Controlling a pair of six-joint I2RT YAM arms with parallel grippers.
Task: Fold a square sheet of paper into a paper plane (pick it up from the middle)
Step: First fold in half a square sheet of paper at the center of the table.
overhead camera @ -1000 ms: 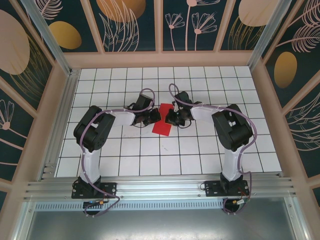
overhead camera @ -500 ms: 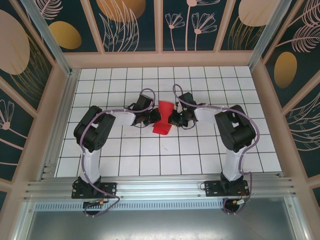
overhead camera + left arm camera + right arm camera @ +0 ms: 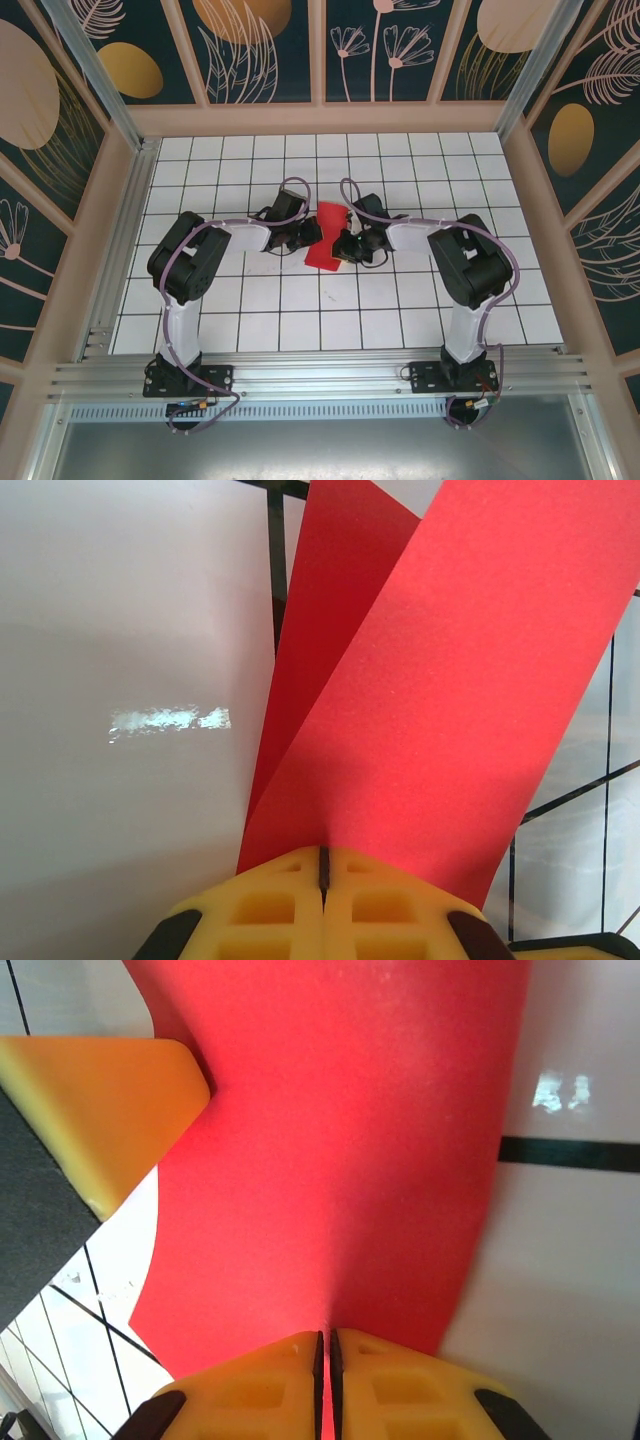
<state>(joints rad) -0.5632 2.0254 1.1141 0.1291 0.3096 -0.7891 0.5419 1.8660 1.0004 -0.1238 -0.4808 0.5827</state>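
Top view: bright red folded paper sheet (image 3: 324,238) at the middle of the white gridded counter (image 3: 250,300), between left gripper (image 3: 308,237) and right gripper (image 3: 341,246).
Left wrist: left gripper clamped on the sheet's edge, two layers fanning away.
Right wrist: right gripper slightly open at the opposite edge, sheet bowed.
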